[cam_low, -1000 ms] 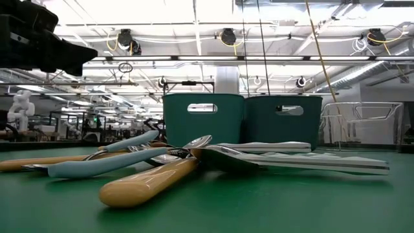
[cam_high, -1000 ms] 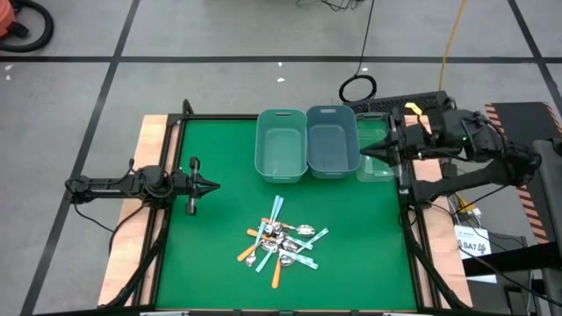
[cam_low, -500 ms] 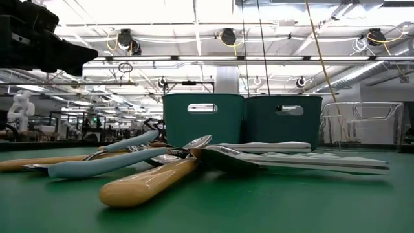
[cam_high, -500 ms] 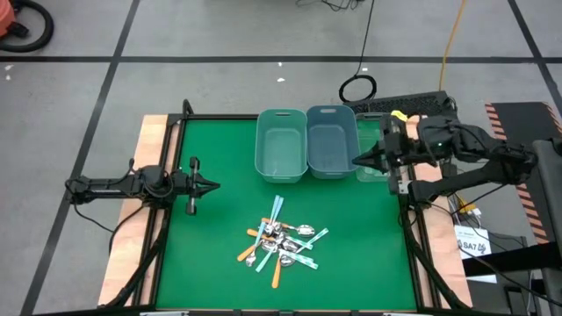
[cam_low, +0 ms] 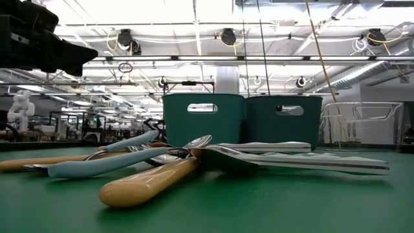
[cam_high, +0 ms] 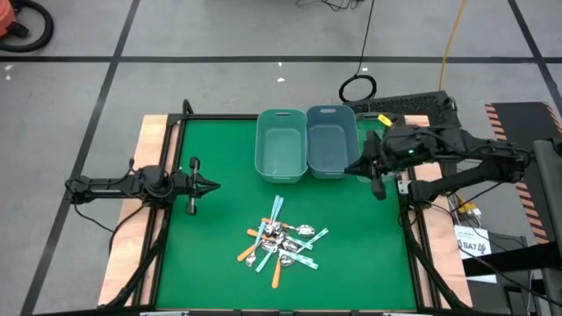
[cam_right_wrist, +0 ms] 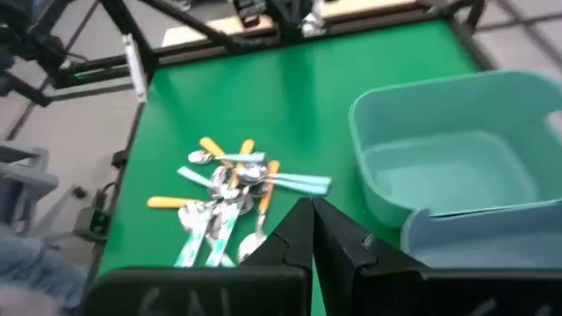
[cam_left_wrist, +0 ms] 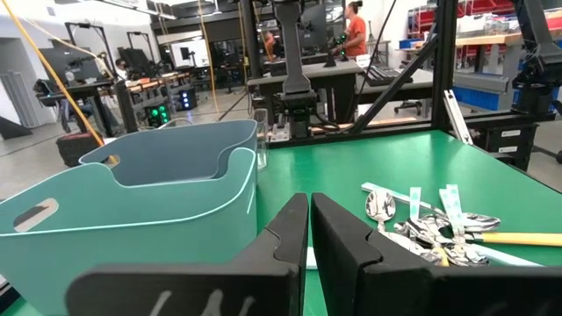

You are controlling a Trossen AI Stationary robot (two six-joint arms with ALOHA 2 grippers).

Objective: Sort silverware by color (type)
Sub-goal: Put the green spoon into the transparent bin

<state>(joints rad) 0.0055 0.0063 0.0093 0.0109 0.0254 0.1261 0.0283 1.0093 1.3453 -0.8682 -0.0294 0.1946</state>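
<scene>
Since my right pincer hangs closed beside the bins, dropping onto the tangled spoons risks lifting several colours together.

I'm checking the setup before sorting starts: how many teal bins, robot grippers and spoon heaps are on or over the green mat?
Teal bins: 2
Grippers: 2, the left gripper and the right gripper, both shut and empty
Spoon heaps: 1, with orange, light blue and teal-green handles mixed
Total: 5
</scene>
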